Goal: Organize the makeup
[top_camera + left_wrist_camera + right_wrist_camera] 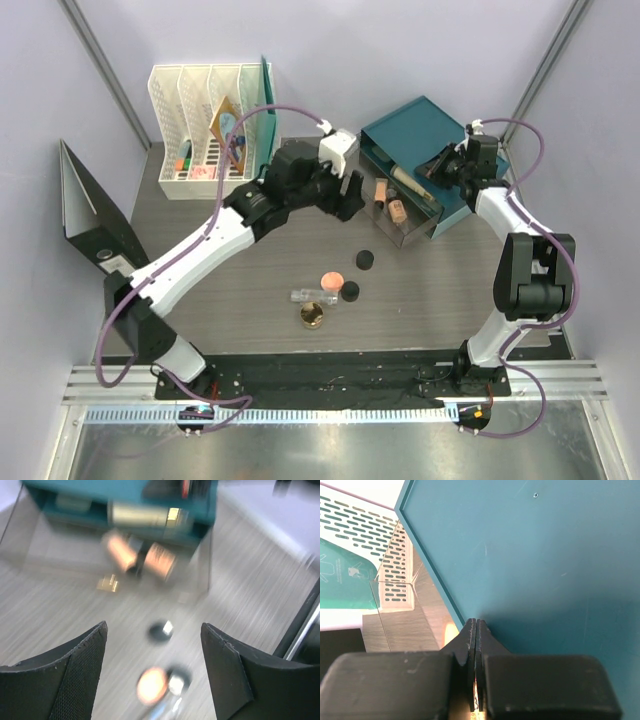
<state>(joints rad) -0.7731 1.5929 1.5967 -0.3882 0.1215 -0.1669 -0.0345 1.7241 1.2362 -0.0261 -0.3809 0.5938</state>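
Note:
Two peach tubes (381, 190) (397, 210) lie in the clear drawer (418, 232) pulled out of the teal organizer (415, 125). A beige gold-capped bottle (408, 181) lies at the drawer's back. A black pot (365, 260), the coral compact (329, 279), a second black pot (349, 291), the clear glass bottle (308, 295) and the gold jar (313, 316) sit on the table. My left gripper (352, 195) is open and empty beside the drawer; its blurred view shows a black pot (161, 630) and the compact (151, 684) below. My right gripper (437, 165) is shut over the organizer top (545, 555).
A white file rack (205, 125) with small red and green pieces (185, 160) stands at the back left. A black binder (90, 215) leans at the left edge. The organizer fills the back right.

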